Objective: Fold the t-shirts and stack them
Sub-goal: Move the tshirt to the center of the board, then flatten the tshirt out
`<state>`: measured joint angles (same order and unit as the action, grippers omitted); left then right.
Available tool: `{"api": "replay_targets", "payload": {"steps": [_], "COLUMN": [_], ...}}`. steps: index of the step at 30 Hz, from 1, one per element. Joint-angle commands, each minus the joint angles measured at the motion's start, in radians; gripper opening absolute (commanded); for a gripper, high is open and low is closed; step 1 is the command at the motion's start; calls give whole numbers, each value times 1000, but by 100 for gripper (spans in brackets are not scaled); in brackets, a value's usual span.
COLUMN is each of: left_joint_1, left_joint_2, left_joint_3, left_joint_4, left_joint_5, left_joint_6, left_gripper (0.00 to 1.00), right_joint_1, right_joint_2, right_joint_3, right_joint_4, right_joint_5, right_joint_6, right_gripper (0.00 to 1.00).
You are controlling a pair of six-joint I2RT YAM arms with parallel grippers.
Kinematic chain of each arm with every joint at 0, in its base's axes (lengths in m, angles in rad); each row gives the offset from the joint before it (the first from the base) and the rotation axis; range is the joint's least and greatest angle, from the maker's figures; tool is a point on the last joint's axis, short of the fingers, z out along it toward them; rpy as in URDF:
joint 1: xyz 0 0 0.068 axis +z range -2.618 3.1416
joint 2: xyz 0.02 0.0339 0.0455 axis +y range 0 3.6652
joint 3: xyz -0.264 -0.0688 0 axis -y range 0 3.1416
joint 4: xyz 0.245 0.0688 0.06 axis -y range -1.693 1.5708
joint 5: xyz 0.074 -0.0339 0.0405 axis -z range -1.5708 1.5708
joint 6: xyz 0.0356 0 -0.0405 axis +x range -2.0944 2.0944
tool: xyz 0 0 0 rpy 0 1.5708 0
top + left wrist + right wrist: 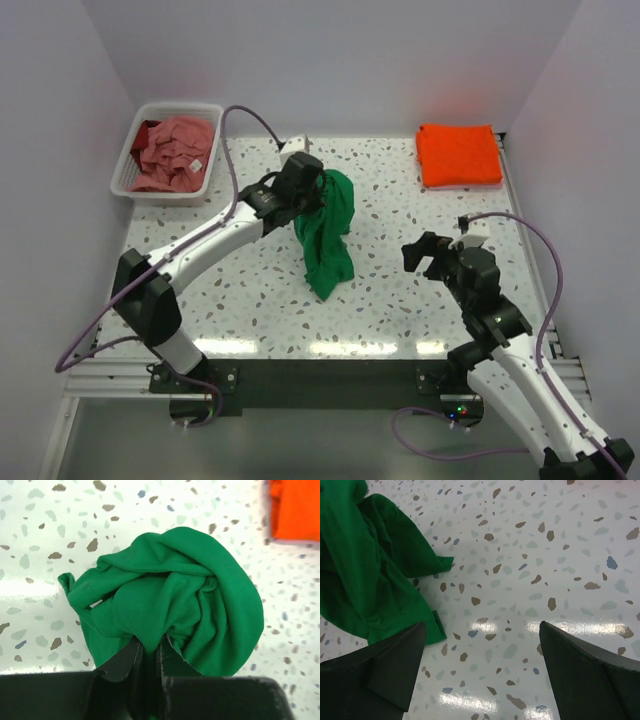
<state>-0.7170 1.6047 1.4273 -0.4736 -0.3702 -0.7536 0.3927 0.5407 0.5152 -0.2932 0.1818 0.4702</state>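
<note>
The bright green t-shirt (328, 232) hangs bunched from my left gripper (312, 190), which is shut on its top; its lower end rests on the table. In the left wrist view the green shirt (175, 595) fills the middle, pinched between my fingers (149, 652). My right gripper (437, 250) is open and empty, to the right of the shirt. The right wrist view shows the shirt's lower part (370, 575) at the left, beyond my spread gripper (482, 672). The orange t-shirt (459, 154) lies folded at the back right. The pink t-shirt (178, 150) lies crumpled in the basket.
The white slatted basket (131, 165) stands at the back left corner. The speckled table (400, 310) ends in a metal rail at the near edge. White walls close in the back and sides. The orange shirt's corner shows in the left wrist view (295, 510).
</note>
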Motion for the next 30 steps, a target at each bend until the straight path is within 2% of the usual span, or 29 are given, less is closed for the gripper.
{"api": "replay_targets", "payload": {"steps": [1,3,6,8,9,10,12,13,18,19,22,25,30], "left_joint_1": [-7,-2,-1,13,28,45,91,103,194,200,217,226,232], "left_joint_2": [115,223,377,441,460,472,459,436,164,118,-50,-234,-350], "left_joint_3": [105,203,387,435,446,455,421,386,38,-73,-271,-440,-573], "left_joint_4": [-55,-121,-267,-245,-234,-240,-225,-202,-11,36,87,127,69], "left_joint_5": [-103,-210,-300,-305,-239,-198,-120,-110,7,17,33,43,44], "left_joint_6": [-30,-23,-14,55,86,95,97,96,89,82,51,33,-13], "left_gripper": [0,0,0,13,39,60,91,100,100,100,100,100,100], "right_joint_1": [2,5,3,3,3,5,11,24,130,200,360,487,661], "right_joint_2": [63,90,120,151,163,174,199,208,326,350,468,615,823], "right_joint_3": [32,40,37,37,39,40,37,37,69,89,138,204,302], "right_joint_4": [5,-3,14,19,16,22,41,45,45,49,80,112,146], "right_joint_5": [-39,-67,-126,-156,-169,-218,-257,-277,-228,-203,-50,50,227], "right_joint_6": [8,10,12,12,12,5,2,-1,-38,-41,-44,-48,-45], "right_gripper": [99,99,99,99,98,99,99,99,98,99,99,99,98]}}
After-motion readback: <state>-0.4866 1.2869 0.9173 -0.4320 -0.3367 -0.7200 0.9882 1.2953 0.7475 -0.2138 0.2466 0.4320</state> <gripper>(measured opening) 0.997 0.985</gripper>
